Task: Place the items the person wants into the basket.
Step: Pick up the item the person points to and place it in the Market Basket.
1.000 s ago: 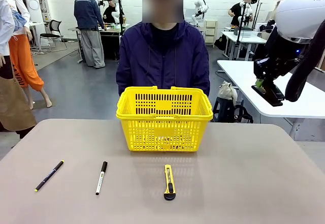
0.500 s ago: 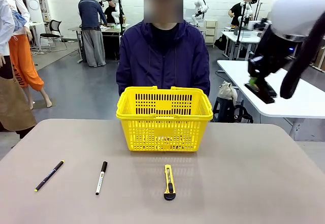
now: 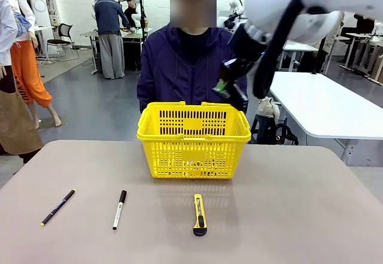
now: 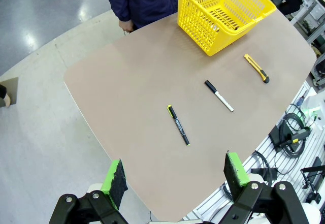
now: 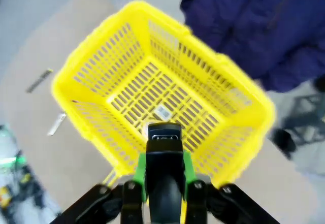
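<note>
My right gripper (image 3: 224, 90) hangs over the far right rim of the yellow basket (image 3: 193, 135), just in front of the person (image 3: 191, 66). In the right wrist view it (image 5: 163, 148) is shut on a long black thing (image 5: 163, 135), which looks like a stapler seen end-on, above the basket's floor (image 5: 137, 97). The white marker with black cap (image 3: 119, 209) lies on the table's left half. High above the table's left end, my left gripper (image 4: 175, 176) is open with nothing in it; the marker (image 4: 219, 95) and the basket (image 4: 223, 10) lie far below it.
A thin black pen (image 3: 58, 207) lies left of the marker. In front of the basket lies a yellow-and-black utility knife (image 3: 200, 214). The right half of the table (image 3: 311, 216) is bare. Cables and gear (image 4: 292, 132) sit below the near table edge.
My right arm has swung from the far right, beside the table, leftward to over the basket's far right rim. Its gripper stays shut. The things on the table have not moved.
</note>
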`<move>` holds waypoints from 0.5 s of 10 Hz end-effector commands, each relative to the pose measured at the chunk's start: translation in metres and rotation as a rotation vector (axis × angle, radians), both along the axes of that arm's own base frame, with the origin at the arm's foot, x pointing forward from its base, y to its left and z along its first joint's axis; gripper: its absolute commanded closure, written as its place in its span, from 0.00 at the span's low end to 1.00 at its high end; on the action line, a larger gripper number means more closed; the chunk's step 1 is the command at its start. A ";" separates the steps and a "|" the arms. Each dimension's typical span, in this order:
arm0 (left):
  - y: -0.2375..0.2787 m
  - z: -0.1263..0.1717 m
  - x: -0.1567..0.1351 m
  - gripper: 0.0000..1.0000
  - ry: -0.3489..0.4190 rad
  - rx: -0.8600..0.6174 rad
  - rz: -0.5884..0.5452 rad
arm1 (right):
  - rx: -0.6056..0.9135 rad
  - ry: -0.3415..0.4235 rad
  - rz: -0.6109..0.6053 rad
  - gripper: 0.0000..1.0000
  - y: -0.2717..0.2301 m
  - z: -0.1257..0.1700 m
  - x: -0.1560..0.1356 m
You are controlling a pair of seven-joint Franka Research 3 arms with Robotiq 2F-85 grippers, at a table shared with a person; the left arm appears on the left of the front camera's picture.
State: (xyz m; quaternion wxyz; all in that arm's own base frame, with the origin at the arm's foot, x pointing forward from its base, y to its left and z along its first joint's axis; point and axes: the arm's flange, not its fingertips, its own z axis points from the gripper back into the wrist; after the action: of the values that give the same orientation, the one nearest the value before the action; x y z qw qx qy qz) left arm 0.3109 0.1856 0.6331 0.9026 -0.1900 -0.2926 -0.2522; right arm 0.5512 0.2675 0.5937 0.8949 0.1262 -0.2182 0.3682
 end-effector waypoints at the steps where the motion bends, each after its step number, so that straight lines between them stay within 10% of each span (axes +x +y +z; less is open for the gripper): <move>1: 0.001 0.000 -0.001 0.00 -0.010 -0.014 -0.013 | -0.036 0.032 0.121 0.68 0.022 -0.004 0.031; 5: 0.001 0.000 -0.001 0.00 -0.010 -0.014 -0.013 | -0.057 0.000 0.274 0.68 0.072 -0.034 0.061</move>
State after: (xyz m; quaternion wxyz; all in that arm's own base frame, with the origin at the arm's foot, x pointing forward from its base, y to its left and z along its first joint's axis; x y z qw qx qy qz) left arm 0.3109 0.1857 0.6330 0.9027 -0.1900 -0.2925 -0.2521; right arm 0.5990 0.3363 0.5585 0.8528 0.1282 -0.1914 0.4686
